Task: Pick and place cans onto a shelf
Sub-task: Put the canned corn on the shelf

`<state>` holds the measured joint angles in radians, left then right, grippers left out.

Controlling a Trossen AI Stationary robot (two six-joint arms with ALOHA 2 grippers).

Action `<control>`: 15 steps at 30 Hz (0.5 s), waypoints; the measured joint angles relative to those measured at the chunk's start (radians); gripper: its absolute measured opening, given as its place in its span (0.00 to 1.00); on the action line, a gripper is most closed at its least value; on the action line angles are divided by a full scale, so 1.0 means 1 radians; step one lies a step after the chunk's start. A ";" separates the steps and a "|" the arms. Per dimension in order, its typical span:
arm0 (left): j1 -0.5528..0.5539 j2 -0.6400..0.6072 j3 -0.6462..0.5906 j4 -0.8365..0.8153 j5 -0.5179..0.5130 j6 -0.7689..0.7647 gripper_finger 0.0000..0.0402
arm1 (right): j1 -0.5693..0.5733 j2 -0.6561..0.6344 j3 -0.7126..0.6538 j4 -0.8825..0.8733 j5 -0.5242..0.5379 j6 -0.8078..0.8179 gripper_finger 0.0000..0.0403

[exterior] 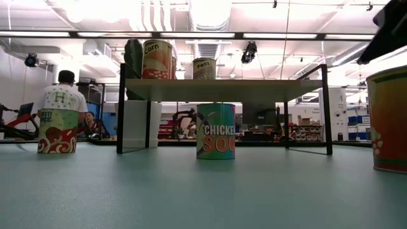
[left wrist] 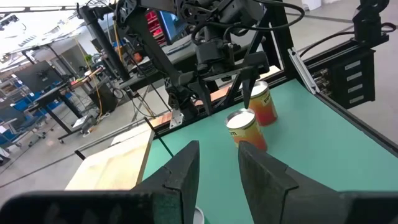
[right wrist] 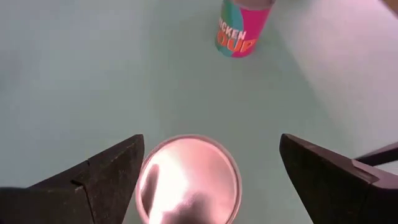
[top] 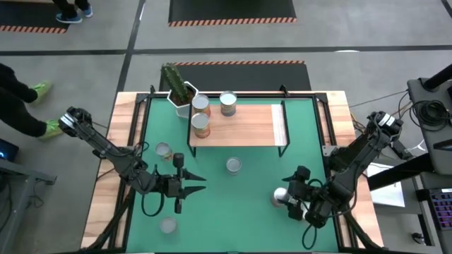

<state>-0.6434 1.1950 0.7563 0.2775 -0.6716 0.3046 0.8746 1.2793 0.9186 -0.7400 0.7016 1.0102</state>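
Observation:
The shelf (top: 244, 127), a light-wood top on a black frame, stands at the mat's far side with three cans (top: 201, 104) on it. Three more cans stand on the green mat: one left of the shelf (top: 163, 150), the chicken soup can (top: 233, 165) and one near the front (top: 167, 225). My right gripper (top: 286, 200) is open above a silver-topped can (right wrist: 186, 183) at the near right, one finger on each side of it, apart from it. A second can (left wrist: 266, 102) stands just to the right of it. My left gripper (top: 195, 183) is open and empty, level above the mat at the near left.
A cactus in a white pot (top: 181, 99) stands at the shelf's far left corner. Wooden table borders (top: 116, 176) flank the mat. In the low view a can (exterior: 388, 121) looms at the right. People stand beyond the table's far left (top: 28, 92).

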 joint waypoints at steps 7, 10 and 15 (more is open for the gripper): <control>0.000 0.000 0.000 -0.001 0.000 0.000 0.23 | 0.032 0.000 -0.018 0.000 -0.013 0.054 0.90; 0.000 0.000 0.000 -0.001 0.000 0.000 0.23 | 0.030 0.000 -0.019 0.038 -0.014 0.055 0.90; 0.000 0.000 0.000 0.000 0.000 0.000 0.23 | 0.031 0.000 -0.007 0.091 -0.027 -0.038 0.90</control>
<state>-0.6434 1.1950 0.7563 0.2771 -0.6716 0.3050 0.9054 1.2793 0.9119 -0.6489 0.6745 0.9726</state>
